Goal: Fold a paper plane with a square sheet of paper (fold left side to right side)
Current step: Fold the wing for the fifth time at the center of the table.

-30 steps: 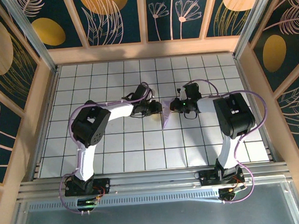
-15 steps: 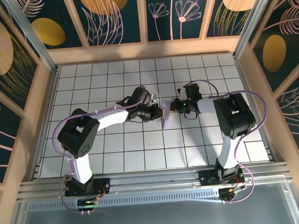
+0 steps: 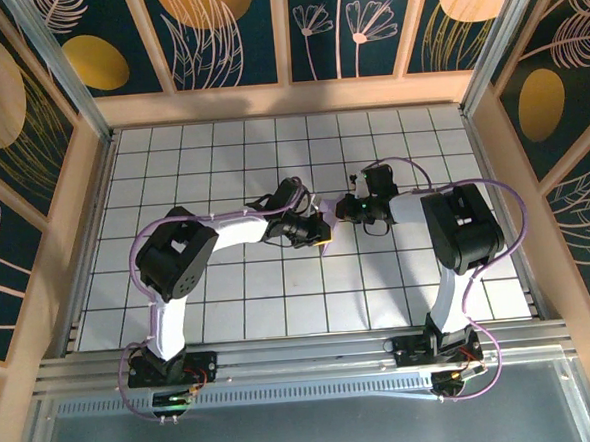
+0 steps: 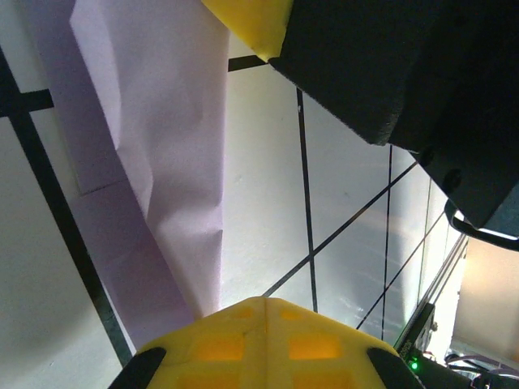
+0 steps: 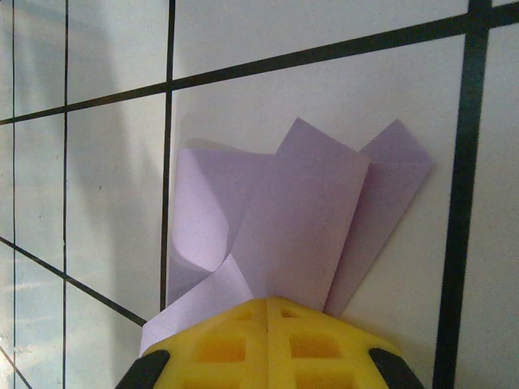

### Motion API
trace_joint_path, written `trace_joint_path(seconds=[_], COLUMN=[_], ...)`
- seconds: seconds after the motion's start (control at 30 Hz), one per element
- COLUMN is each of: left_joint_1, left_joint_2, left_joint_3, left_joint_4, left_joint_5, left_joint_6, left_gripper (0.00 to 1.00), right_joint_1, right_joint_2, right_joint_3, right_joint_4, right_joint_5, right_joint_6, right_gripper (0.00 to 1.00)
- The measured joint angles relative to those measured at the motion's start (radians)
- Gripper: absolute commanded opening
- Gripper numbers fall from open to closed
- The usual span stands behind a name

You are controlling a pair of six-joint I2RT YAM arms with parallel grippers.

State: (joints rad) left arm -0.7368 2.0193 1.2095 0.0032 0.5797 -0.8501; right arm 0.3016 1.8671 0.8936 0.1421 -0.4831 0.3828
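Yellow fingertips of the left gripper (image 4: 263, 320) are pressed together with no gap. A strip of the lavender paper (image 4: 174, 162) runs down and disappears under them, but they appear to be moving over it without gripping it, though any contact is hidden. The right gripper (image 5: 268, 316) is likewise shut, and several overlapping layers of the paper (image 5: 300, 219) fan out from beneath its tips, one flap curling up at the left.

From above, the left gripper (image 3: 314, 230) and right gripper (image 3: 342, 210) meet nose to nose near the middle of the white tiled table (image 3: 229, 295), with only a sliver of the paper (image 3: 326, 245) visible below them.

The sheet is already creased into a narrow, layered shape that lies against the tiles beside a black grid line (image 5: 169, 138). That points to a late fold rather than the first one. The flaps look loose and uneven, not yet a crisp dart.

The next move probably calls for one gripper to anchor the paper. The other should carry its flap across from left to right, line up the edges and press the crease flat. Thin paper may slip or tear.
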Motion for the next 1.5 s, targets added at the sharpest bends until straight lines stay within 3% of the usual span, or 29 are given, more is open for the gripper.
trace_joint_path(seconds=[1.5], left_joint_1=[0.000], left_joint_2=[0.041], left_joint_3=[-0.013], left_joint_4=[-0.008], left_joint_5=[-0.035], left_joint_6=[0.012], left_gripper=[0.05], right_joint_1=[0.000], right_joint_2=[0.000], right_joint_3=[0.005], right_joint_4=[-0.012], right_joint_5=[0.000], right_joint_6=[-0.003], right_gripper=[0.00])
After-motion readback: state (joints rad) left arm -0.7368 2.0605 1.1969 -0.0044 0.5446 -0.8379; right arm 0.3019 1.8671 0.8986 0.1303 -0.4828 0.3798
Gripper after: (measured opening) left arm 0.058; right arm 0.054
